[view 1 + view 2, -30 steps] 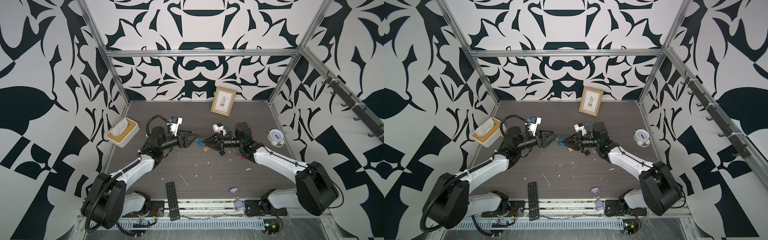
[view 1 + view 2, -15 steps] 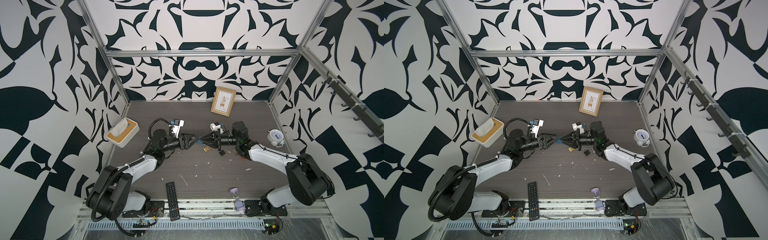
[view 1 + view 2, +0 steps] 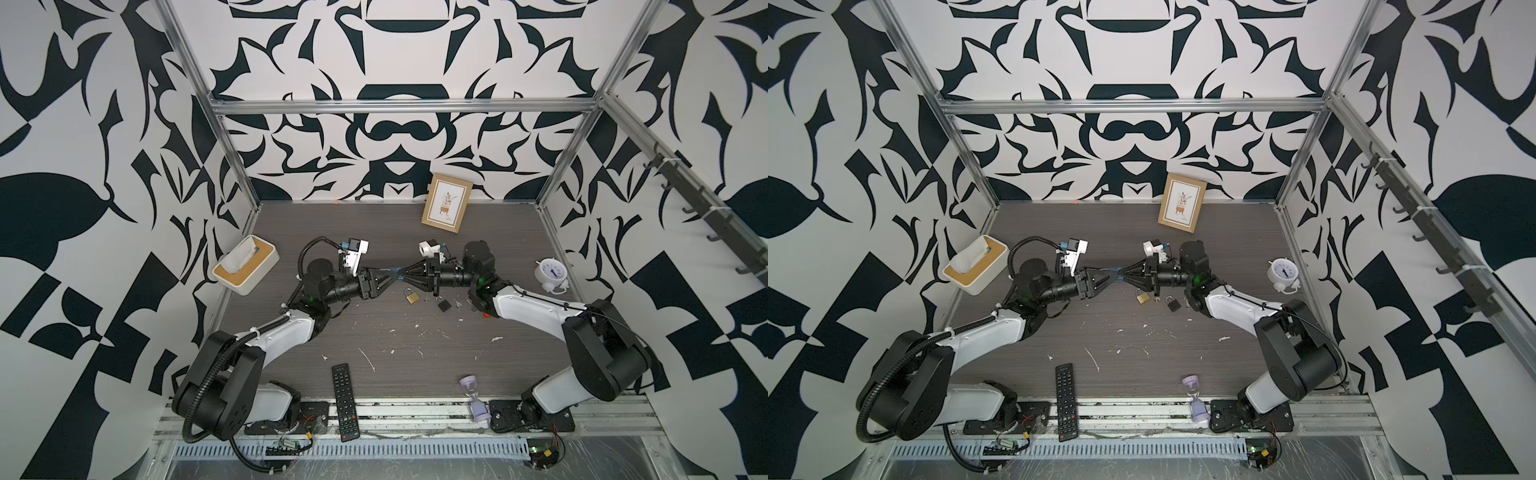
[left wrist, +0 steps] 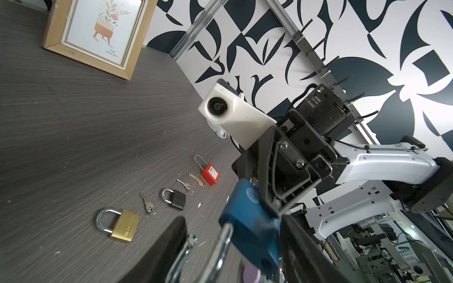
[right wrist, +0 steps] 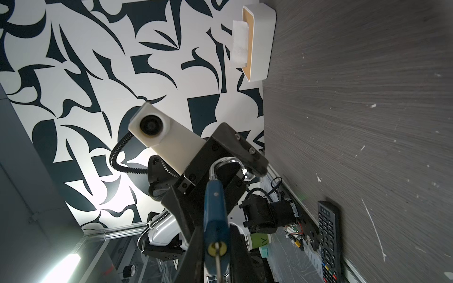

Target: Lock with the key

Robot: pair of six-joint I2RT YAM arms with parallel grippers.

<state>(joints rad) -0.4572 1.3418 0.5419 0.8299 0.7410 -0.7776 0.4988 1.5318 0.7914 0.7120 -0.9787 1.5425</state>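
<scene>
The blue padlock (image 4: 247,220) is held in the air high above the brass padlock (image 4: 121,225), which lies flat on the table (image 3: 415,374). The right gripper (image 3: 402,273) reaches in from the brass padlock's right-arm side, and its jaws are clamped on the blue body. In the right wrist view that body shows edge-on, with its brass keyhole (image 5: 217,248) facing the camera. A thin metal strip runs from the keyhole, but I cannot tell whether it is a key. The shackle (image 4: 223,242) is swung out of its hole, with its free end loose. The left gripper (image 3: 390,274) meets it from the brass padlock's other side. Its jaws stand apart with the shackle between them, and one finger (image 4: 171,245) is right at the free end. Whether both fingers press on the shackle cannot be told. On the table, a small key (image 4: 147,205) lies just beside the brass padlock, and the black padlock (image 4: 175,199) lies next past it on the right arm's side. Farther from the brass padlock along the same line come a second key (image 4: 183,184), a third key (image 4: 196,177) and the red padlock (image 4: 208,172). All of them lie flat and apart from each other.
</scene>
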